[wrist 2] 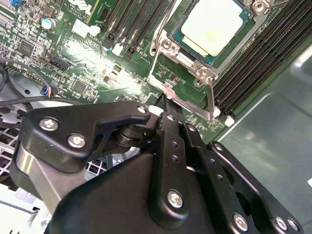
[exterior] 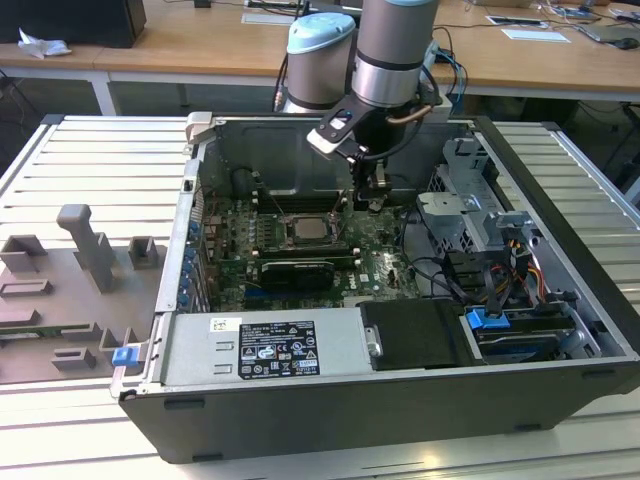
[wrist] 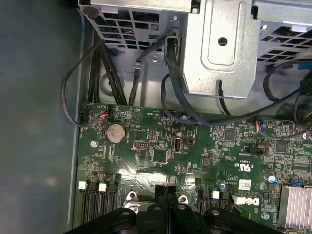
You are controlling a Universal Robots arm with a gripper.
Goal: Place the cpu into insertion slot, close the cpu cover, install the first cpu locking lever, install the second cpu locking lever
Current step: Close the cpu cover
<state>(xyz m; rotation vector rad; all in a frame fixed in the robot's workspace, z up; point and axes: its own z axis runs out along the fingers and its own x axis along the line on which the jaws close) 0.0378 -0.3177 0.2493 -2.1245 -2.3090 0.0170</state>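
Exterior view: 1 arm reaches into 1 open computer case [exterior: 300, 425]. Its gripper [exterior: 375, 200] is low over the green board [exterior: 385, 270], just beside the insertion slot [exterior: 285, 222], on the exterior view's right. In the second wrist view, 1 cpu [wrist 2: 212, 24] lies flat in the slot, and the cpu cover [wrist 2: 233, 45] frames it. In the first wrist view, the 2 fingers [wrist: 158, 192] are clenched, pressed one against the other.

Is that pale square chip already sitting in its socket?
Yes, in the second wrist view the cpu lies flat inside the insertion slot.
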